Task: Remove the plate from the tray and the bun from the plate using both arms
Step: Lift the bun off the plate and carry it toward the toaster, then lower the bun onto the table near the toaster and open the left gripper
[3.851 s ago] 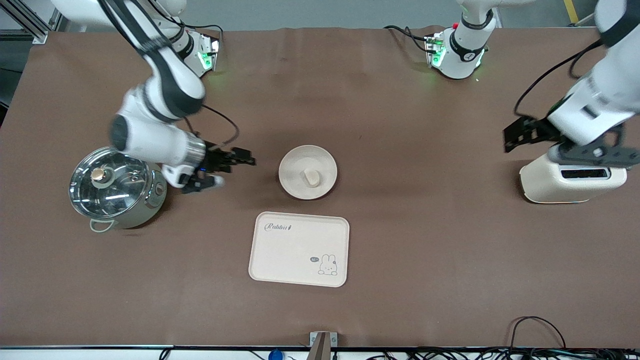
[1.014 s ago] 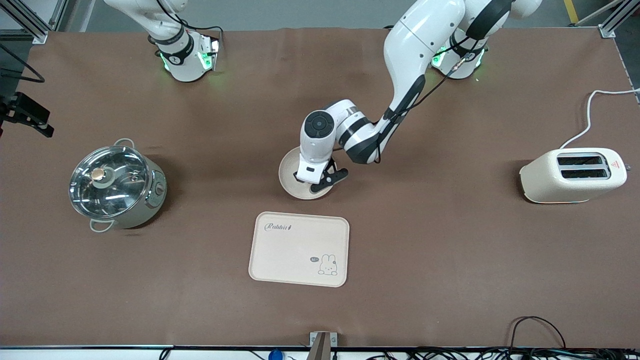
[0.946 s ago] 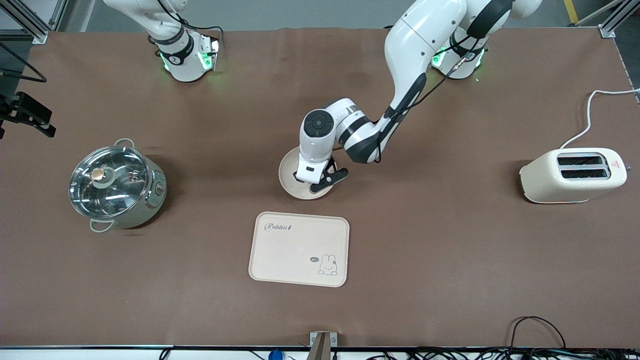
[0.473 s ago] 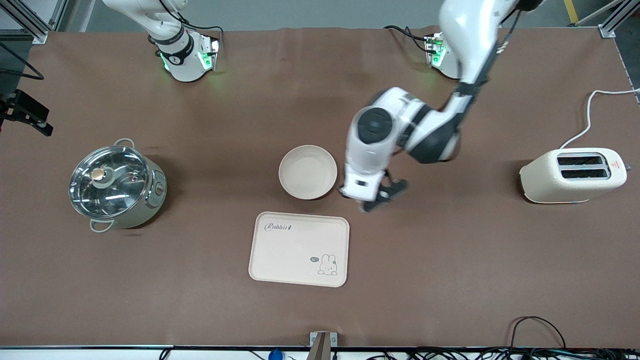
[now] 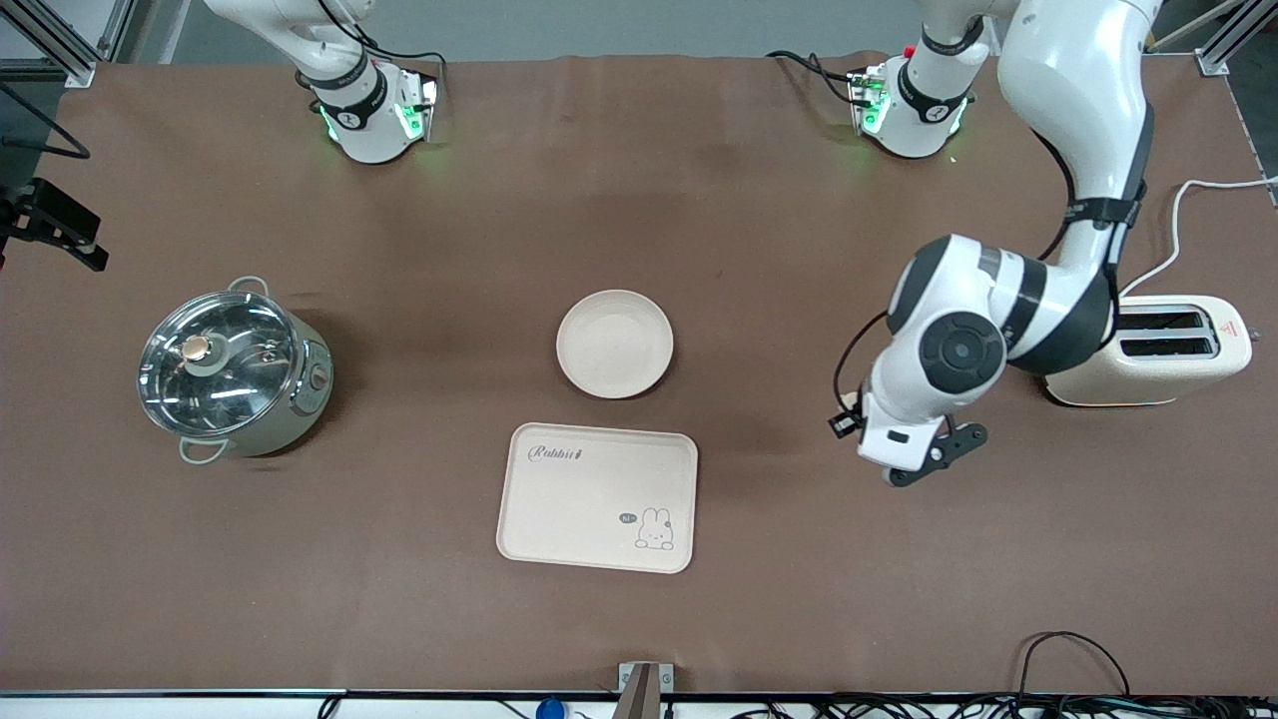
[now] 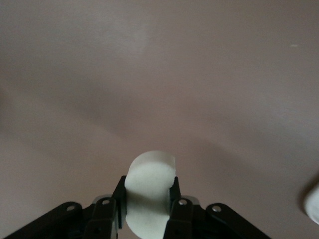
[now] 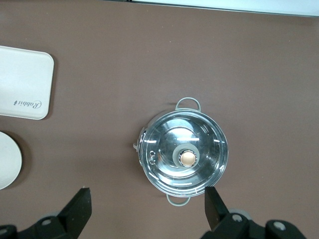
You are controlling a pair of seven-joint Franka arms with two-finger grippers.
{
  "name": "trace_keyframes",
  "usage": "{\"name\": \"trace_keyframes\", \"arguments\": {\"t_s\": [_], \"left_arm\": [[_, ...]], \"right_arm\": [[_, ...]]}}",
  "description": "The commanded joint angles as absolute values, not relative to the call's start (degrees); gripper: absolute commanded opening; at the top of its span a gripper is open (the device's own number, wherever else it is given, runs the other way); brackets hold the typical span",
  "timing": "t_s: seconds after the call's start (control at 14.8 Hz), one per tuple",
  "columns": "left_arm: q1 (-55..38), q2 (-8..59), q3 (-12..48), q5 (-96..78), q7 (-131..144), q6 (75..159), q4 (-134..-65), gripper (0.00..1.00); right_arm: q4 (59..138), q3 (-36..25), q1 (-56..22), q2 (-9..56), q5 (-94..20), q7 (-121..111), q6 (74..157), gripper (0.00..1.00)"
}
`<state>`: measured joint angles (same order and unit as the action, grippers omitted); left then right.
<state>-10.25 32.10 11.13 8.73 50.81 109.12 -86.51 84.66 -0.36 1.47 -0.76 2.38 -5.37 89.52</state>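
The round cream plate (image 5: pixel 614 345) lies bare in the middle of the table; its edge also shows in the right wrist view (image 7: pixel 7 167). My left gripper (image 5: pixel 914 464) hangs over bare table between the tray and the toaster. In the left wrist view the left gripper (image 6: pixel 149 196) is shut on the pale bun (image 6: pixel 149 181), held above the brown table. In the front view the left wrist hides most of the bun. My right gripper (image 5: pixel 55 228) waits at the right arm's end of the table. In its wrist view the right gripper (image 7: pixel 147 209) is open and empty, high over the pot.
A rectangular cream tray with a rabbit drawing (image 5: pixel 596 496) lies nearer to the front camera than the plate; its corner shows in the right wrist view (image 7: pixel 25 82). A steel pot with a glass lid (image 5: pixel 235 369) (image 7: pixel 183 157) stands toward the right arm's end. A cream toaster (image 5: pixel 1148 350) stands toward the left arm's end.
My left gripper took the bun off the plate and carried it toward the toaster. The plate is now bare. The right arm drew back to the table's end at first, then stayed still.
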Motion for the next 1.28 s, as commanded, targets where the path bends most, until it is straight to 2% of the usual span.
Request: {"name": "trace_keyframes", "arguments": {"t_s": [0.0, 0.41, 0.68, 0.74, 0.88, 0.95, 1.08, 1.22], "left_arm": [[-7.92, 35.05, 11.52, 12.81, 50.63, 109.68, -87.53, 0.37], [-2.12, 38.32, 11.43, 17.48, 50.45, 121.36, -93.95, 0.37], [0.7, 41.57, 11.51, 19.6, 50.45, 125.94, -93.96, 0.41], [0.7, 41.83, 11.51, 19.6, 50.45, 126.3, -93.87, 0.49], [0.53, 41.31, 11.6, 19.6, 50.54, 126.3, -93.43, 0.94], [0.61, 40.87, 11.78, 19.6, 50.45, 126.3, -93.25, 1.0], [0.35, 38.59, 11.87, 19.6, 49.67, 125.43, -91.33, 1.0], [0.53, 34.04, 12.3, 19.08, 45.03, 120.7, -89.65, 1.0]], "right_arm": [[84.29, -1.23, 0.53, -0.88, 2.64, -5.71, 88.95, 1.0], [84.11, -0.79, 0.18, -0.97, 2.64, -5.1, 88.95, 1.0], [84.29, -0.97, -0.18, -0.97, 2.64, -5.62, 88.86, 1.0], [84.55, -0.97, -0.26, -1.14, 2.64, -5.97, 87.81, 1.0], [84.38, -0.88, -0.35, -1.23, 2.64, -5.98, 86.75, 1.0], [84.38, -0.88, -0.53, -1.58, 2.72, -6.06, 86.31, 1.0], [84.9, -1.32, -0.79, -1.85, 2.81, -6.15, 85.26, 1.0], [84.64, -1.23, -0.88, -1.85, 2.81, -5.98, 85.17, 1.0]]}}
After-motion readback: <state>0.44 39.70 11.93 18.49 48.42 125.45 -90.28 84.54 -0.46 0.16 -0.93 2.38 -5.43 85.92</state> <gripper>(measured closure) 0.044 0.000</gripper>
